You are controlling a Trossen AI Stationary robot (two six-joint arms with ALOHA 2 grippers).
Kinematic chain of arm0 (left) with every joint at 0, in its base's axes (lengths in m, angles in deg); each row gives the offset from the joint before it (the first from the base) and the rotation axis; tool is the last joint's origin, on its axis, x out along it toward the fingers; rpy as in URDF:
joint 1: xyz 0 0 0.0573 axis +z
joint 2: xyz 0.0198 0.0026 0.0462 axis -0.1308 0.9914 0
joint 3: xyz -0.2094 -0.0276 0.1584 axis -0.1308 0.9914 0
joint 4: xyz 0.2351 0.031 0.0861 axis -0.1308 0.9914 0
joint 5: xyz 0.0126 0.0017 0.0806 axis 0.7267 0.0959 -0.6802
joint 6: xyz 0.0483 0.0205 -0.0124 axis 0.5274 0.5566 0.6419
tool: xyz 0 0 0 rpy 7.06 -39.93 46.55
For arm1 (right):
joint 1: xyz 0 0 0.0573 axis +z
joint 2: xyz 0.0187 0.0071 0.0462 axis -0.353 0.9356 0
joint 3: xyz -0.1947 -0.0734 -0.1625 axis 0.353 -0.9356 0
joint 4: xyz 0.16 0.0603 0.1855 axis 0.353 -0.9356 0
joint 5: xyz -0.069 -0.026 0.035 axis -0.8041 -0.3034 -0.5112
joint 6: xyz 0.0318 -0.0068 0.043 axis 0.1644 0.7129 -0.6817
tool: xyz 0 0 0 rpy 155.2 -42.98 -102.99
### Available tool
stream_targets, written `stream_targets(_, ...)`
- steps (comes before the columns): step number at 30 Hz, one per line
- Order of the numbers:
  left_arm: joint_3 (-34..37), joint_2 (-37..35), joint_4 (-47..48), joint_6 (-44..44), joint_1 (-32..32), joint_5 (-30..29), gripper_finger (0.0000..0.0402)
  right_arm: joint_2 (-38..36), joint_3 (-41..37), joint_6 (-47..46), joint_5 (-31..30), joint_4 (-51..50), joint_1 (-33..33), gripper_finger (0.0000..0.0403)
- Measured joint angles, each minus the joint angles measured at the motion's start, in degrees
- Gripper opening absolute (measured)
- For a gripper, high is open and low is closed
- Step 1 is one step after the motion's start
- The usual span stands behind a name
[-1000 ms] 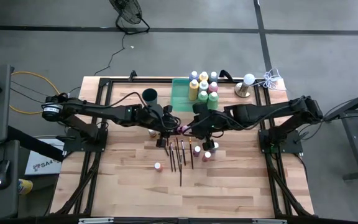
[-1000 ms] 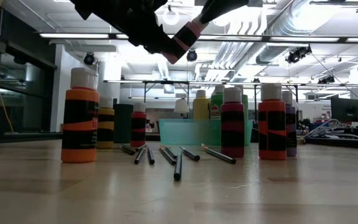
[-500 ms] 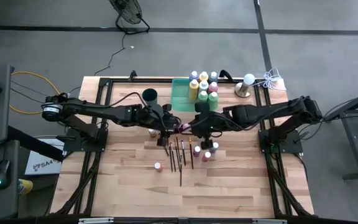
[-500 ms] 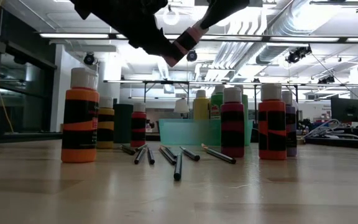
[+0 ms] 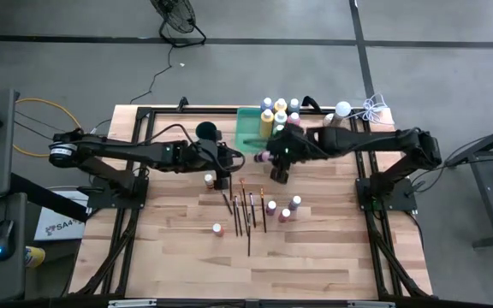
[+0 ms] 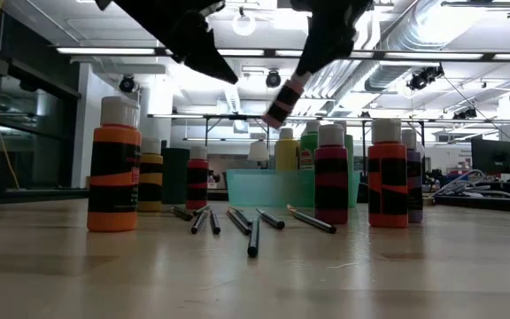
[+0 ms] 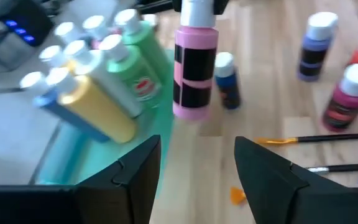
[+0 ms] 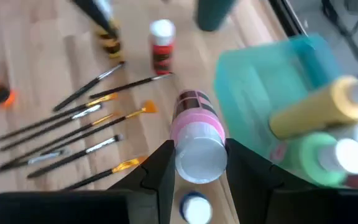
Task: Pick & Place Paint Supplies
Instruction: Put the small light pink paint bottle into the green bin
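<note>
From above, the right gripper (image 5: 266, 157) held a pink bottle (image 5: 264, 157) beside the green tray (image 5: 248, 128), off the worktop (image 5: 178, 248). A second earlier both grippers met over the brushes (image 5: 246, 210). Low down, the bottle hung tilted. The left gripper's (image 7: 194, 171) jaws stood wide, empty, its tips in view.

A pink bottle (image 8: 194, 127) with a black label and a pale cap hangs tilted in the air, cap up, above the table. More bottles, yellow (image 5: 267, 122) and green (image 5: 293, 137) among them, stand packed close at the green tray. A few bottles stand alone on the wood: an orange one (image 6: 113, 166), a red one (image 6: 331, 174) and others. Thin brushes (image 5: 248, 210) lie flat, side by side, in the middle.
</note>
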Motion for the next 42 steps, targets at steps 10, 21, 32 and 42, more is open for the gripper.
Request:
stream_targets(10, 0.0, -2.97, 3.47, -1.33, 0.0, -3.35, 0.0198, 0.26, 5.4, -1.83, 7.84, -0.87, -9.53, 0.0112)
stream_targets(21, 0.07, -3.14, 7.13, -3.16, -0.02, -5.35, 0.0198, 15.08, 28.5, -0.47, 7.89, -24.01, -11.44, 0.0111)
stream_targets(32, 0.07, -3.36, 21.13, -11.37, -0.02, -14.4, 0.0198, 24.94, 35.12, 0.2, 8.25, -27.3, -16.78, 0.0111)
stream_targets(42, 0.07, -3.36, 24.05, -13.21, -0.01, -17.45, 0.0198, 26.52, 35.08, -1.02, 10.02, -27.27, -19.34, 0.0113)
